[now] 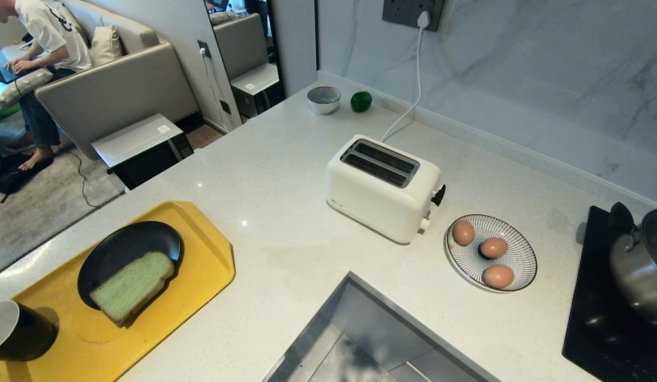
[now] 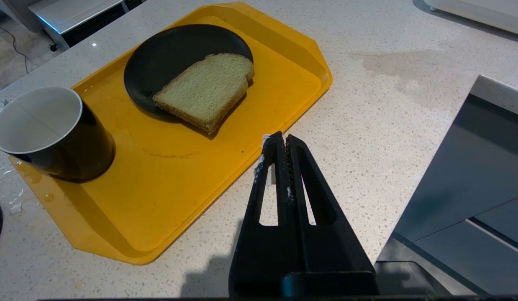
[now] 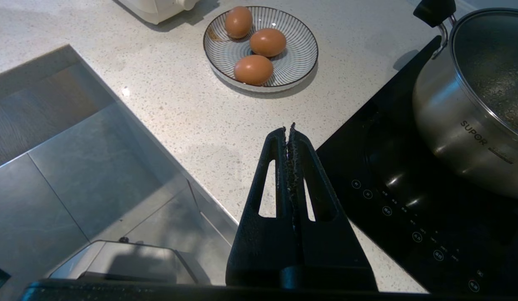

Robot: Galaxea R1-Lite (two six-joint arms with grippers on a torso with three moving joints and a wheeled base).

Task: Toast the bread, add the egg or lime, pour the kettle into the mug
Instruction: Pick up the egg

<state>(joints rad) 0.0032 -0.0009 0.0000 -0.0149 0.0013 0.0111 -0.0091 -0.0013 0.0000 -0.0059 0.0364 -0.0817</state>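
The bread [image 2: 204, 90] lies half on a black plate [image 2: 158, 62], its crust end overhanging onto the yellow tray [image 2: 179, 188]; it looks light, soft and easily crushed, so a gentle pinch across that raised overhanging edge seems best. The toaster [image 1: 384, 185] stands well apart on the counter. The left gripper [image 2: 279, 140] and right gripper [image 3: 289, 130] both hover empty, jaws pressed together

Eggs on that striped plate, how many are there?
3. All three eggs sit on the striped plate right of the toaster: one at its far left, one in the middle, one nearest the robot. None appears hidden.
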